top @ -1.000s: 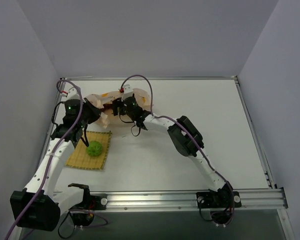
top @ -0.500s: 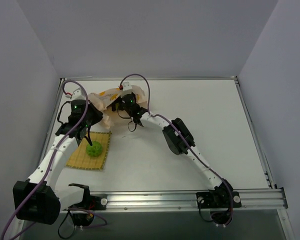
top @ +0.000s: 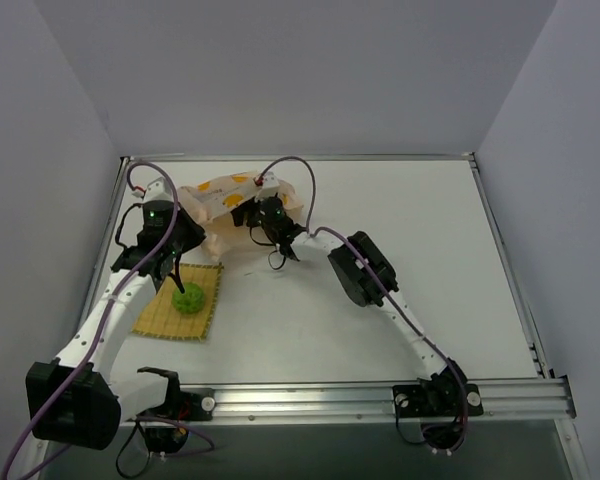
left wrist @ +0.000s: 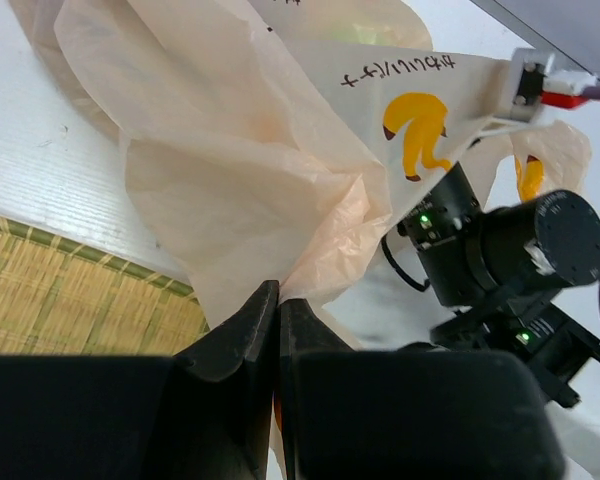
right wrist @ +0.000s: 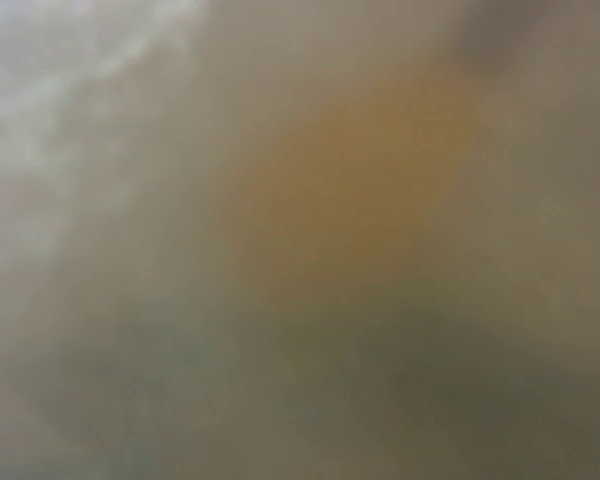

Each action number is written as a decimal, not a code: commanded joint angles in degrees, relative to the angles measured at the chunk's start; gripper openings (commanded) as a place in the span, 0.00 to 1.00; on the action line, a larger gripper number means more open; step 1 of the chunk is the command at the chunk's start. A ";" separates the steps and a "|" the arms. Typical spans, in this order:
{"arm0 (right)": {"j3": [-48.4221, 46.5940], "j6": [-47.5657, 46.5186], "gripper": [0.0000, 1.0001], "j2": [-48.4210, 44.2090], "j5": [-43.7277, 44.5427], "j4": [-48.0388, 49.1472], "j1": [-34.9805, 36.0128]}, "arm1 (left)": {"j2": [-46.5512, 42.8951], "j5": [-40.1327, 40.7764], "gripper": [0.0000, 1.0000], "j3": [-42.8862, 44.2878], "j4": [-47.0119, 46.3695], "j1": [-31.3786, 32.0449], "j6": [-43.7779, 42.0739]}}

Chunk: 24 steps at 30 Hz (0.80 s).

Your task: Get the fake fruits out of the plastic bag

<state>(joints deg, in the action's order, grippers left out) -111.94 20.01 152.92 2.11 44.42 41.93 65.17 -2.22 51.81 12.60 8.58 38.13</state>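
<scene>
Plastic bag (top: 212, 197) swallows right pincer (top: 242, 213) — its wrist view pure blur.

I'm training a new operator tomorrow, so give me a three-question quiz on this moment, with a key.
1. True or false: the green fruit lies on the woven mat.
2. What is the left claw pinching? A) the plastic bag B) a cable C) a grape bunch
3. Short answer: which camera view is too blurred to read anything from?

Key: 1 true. 2 A. 3 the right wrist view.
</scene>
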 commanded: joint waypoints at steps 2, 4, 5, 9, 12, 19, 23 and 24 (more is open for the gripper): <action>12.60 2.75 0.29 -12.98 -4.91 14.35 -1.76 | 0.66 0.81 0.02 1.53 -1.78 0.30 1.15; 19.19 3.63 0.29 -17.54 -7.81 16.47 -1.94 | 1.63 1.16 0.02 2.24 -2.23 0.82 1.07; 21.04 3.81 0.29 -19.05 -8.87 18.22 -1.86 | 1.80 1.60 0.02 3.28 -2.23 0.83 0.72; 29.13 6.18 0.29 -24.77 -13.09 21.75 -1.68 | 3.47 1.69 0.02 6.01 -2.05 1.09 0.10; 33.62 6.97 0.29 -29.24 -14.67 23.51 -1.50 | 3.48 1.60 0.02 7.33 -1.97 1.09 -0.34; 37.41 10.22 0.31 -33.13 -23.10 23.78 -0.98 | 4.44 3.45 0.02 9.62 -1.88 1.00 -1.39; 38.81 11.46 0.36 -34.09 -26.28 24.31 -0.36 | 5.85 2.39 0.02 10.50 -2.75 0.65 0.10; 39.34 9.71 0.38 -34.44 -22.80 23.35 0.34 | 6.02 2.22 0.02 10.50 -3.10 0.65 0.36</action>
<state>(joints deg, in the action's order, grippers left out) -73.54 29.82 122.89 -19.59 64.51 40.82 70.61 -0.16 59.35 11.18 9.41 37.91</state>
